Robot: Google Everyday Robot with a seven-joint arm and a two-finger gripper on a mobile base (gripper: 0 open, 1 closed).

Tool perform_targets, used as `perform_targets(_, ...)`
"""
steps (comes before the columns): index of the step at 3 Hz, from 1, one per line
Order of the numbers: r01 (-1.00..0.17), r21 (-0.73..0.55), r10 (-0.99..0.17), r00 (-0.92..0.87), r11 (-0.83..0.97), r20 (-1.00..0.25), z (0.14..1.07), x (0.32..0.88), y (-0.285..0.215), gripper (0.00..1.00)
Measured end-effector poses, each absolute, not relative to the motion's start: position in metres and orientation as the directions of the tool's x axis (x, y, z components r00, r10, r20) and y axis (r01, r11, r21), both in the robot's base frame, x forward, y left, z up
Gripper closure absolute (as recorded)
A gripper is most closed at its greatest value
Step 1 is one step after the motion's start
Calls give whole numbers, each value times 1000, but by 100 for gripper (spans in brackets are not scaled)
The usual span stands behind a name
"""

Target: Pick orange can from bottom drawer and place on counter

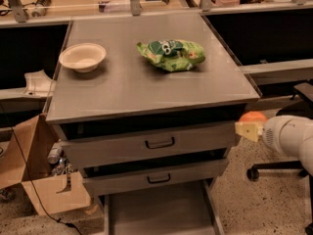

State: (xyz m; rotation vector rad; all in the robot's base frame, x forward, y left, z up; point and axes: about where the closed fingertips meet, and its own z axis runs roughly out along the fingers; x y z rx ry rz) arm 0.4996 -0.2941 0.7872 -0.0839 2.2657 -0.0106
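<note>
The orange can (253, 116) is a small round orange object held at the tip of my gripper (247, 129), to the right of the cabinet, level with the top drawer front and just below the counter's edge. The gripper is shut on it, with a pale finger pad (246, 131) showing under the can; the white arm reaches in from the right edge. The bottom drawer (161, 210) is pulled out at floor level and its grey floor looks bare. The counter (142, 84) is the flat grey metal cabinet top above.
A crinkled green snack bag (171, 55) and a pale bowl (82, 57) lie on the counter. Two grey drawers with black handles (160, 143) stand slightly open. A cardboard box (41, 180) sits on the floor at left. An office chair base (274, 169) stands at right.
</note>
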Motion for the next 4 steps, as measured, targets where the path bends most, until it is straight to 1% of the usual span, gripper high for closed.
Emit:
perform_targets(1,-64,-73,-97,-583,995,-806,821,518,-291,100)
perform_targets(2,-58,-59,-83,-602,997,-794,822,526,-295,100)
perform_targets(4,-123,-119,-168,-557,985,-813,885,569,-294,100)
